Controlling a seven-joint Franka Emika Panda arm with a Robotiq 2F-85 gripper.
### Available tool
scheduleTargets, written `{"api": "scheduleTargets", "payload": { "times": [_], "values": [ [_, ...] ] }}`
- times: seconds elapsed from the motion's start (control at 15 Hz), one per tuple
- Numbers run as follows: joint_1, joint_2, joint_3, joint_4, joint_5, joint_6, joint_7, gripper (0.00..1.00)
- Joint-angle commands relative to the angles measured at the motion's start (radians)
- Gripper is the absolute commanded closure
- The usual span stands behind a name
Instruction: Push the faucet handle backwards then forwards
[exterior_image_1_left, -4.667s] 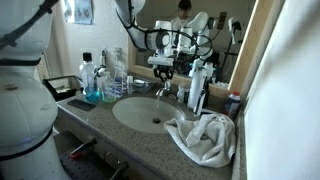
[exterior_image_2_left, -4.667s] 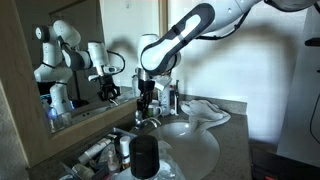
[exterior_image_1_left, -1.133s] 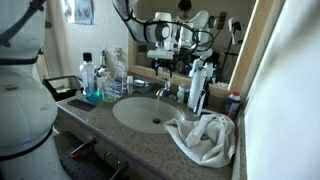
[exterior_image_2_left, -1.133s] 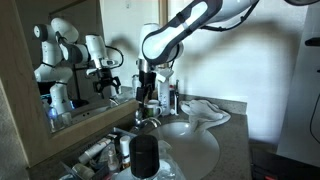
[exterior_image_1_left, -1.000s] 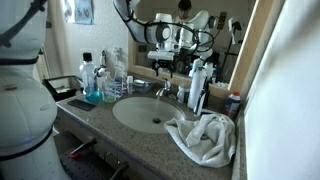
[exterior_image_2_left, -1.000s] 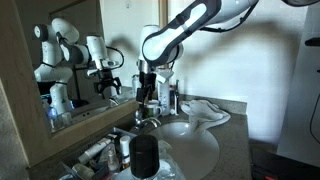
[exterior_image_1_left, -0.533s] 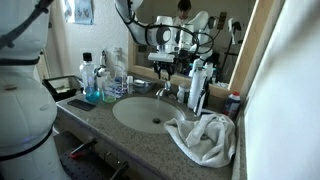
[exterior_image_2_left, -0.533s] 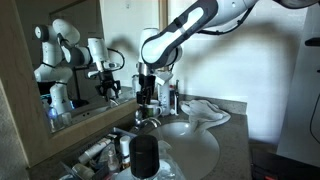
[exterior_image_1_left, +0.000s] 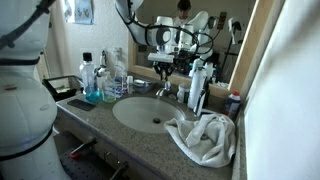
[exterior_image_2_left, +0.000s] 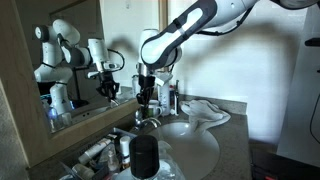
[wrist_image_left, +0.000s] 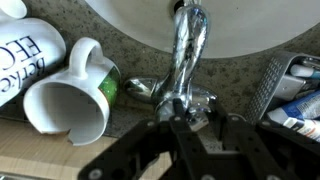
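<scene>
The small chrome faucet stands behind the oval white basin. It also shows in an exterior view. In the wrist view its spout runs up toward the basin, and the faucet handle lies at its base. My gripper sits directly over the faucet in both exterior views. Its two black fingers are drawn close together, with the chrome handle between their tips.
A white mug lies on the counter beside the faucet. Tall white pump bottles and clear bottles flank the basin. A crumpled white towel lies on the counter. A mirror stands behind, and a black cylinder is near the camera.
My gripper has risen slightly at the faucet over the last second. Nothing else has moved.
</scene>
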Motion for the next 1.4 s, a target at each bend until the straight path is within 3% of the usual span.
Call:
{"api": "scheduleTargets", "payload": {
  "times": [0.0,1.33],
  "values": [
    [-0.002,-0.017,0.004,0.015,0.012,-0.029,-0.015,0.86],
    [-0.017,-0.119,-0.015,-0.125,0.007,-0.156,-0.031,0.87]
  ]
}}
